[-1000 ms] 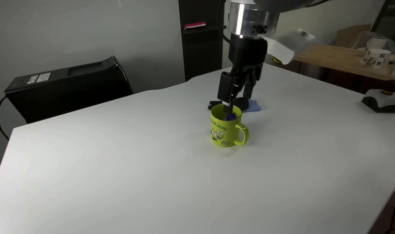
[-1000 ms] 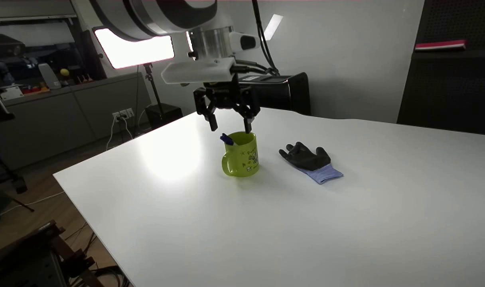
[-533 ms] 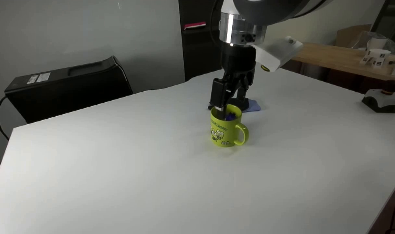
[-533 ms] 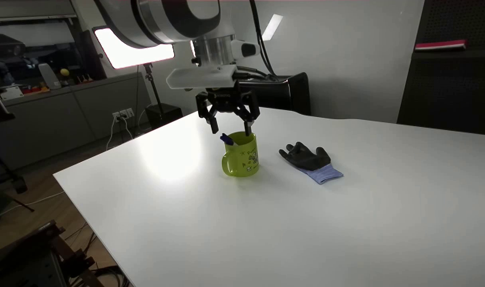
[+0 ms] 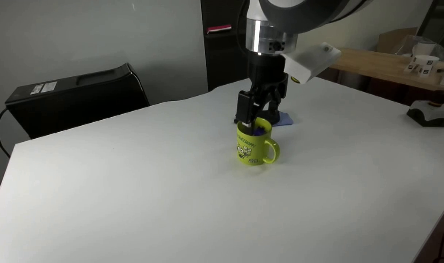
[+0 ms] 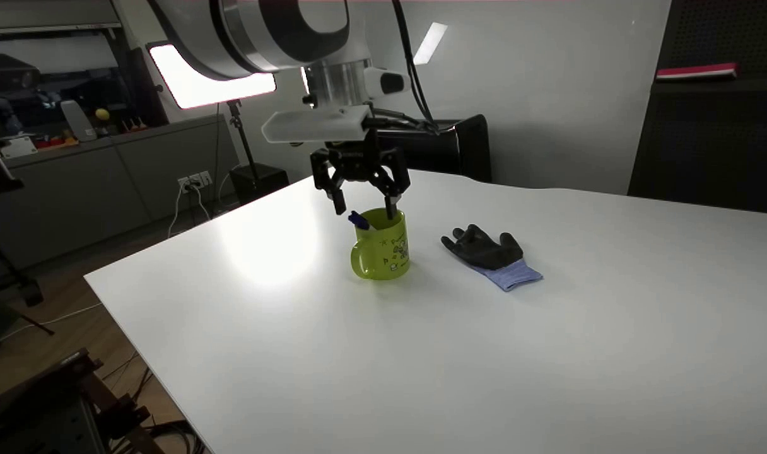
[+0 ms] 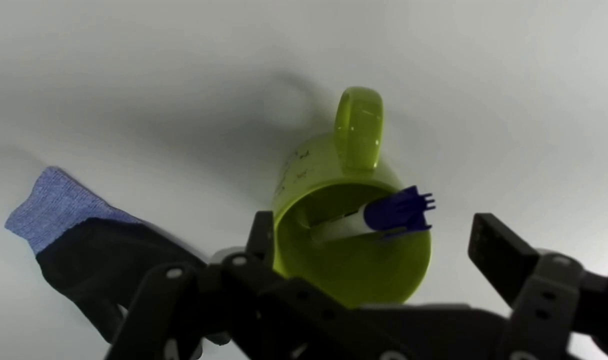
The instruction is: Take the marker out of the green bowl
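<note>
The green object is a lime-green mug [image 5: 255, 151] standing upright on the white table; it shows in an exterior view [image 6: 383, 257] and the wrist view [image 7: 320, 160]. The marker leans inside it. Its dark blue cap [image 6: 359, 220] sticks out over the rim on the handle side, and its white body [image 7: 345, 226] runs down inside; its lower end is hard to make out. My gripper [image 6: 366, 209] is open and empty just above the mug. In the wrist view the gripper [image 7: 376, 240] has its jaws wide apart, one on each side of the mug opening and marker.
A black and blue glove [image 6: 484, 249] lies beside the mug; it also shows in the wrist view [image 7: 114, 255]. A black box [image 5: 79, 95] stands behind the table edge. A white and black button box [image 5: 432, 114] sits at the table's right edge.
My gripper has come down toward the mug and shifted a little left in an exterior view, mostly in the first half second. The jaws stay open. The mug and marker have not moved.
</note>
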You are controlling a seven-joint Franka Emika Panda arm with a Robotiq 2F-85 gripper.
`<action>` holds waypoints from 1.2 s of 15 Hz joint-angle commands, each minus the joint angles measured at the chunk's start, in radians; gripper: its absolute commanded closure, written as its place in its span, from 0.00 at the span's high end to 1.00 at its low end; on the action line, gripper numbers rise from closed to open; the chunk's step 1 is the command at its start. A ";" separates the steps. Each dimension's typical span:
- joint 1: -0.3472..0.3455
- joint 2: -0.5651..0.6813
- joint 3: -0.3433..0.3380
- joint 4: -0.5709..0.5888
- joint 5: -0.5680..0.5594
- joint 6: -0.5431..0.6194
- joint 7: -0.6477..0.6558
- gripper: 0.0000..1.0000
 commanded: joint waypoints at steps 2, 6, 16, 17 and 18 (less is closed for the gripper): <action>0.017 -0.001 -0.019 0.020 -0.032 -0.036 0.072 1.00; 0.023 -0.002 -0.014 0.019 -0.026 -0.047 0.091 1.00; 0.041 0.000 -0.018 0.016 -0.036 -0.061 0.119 0.39; 0.040 0.001 -0.019 0.016 -0.036 -0.063 0.120 0.33; 0.040 0.001 -0.019 0.016 -0.035 -0.065 0.120 0.27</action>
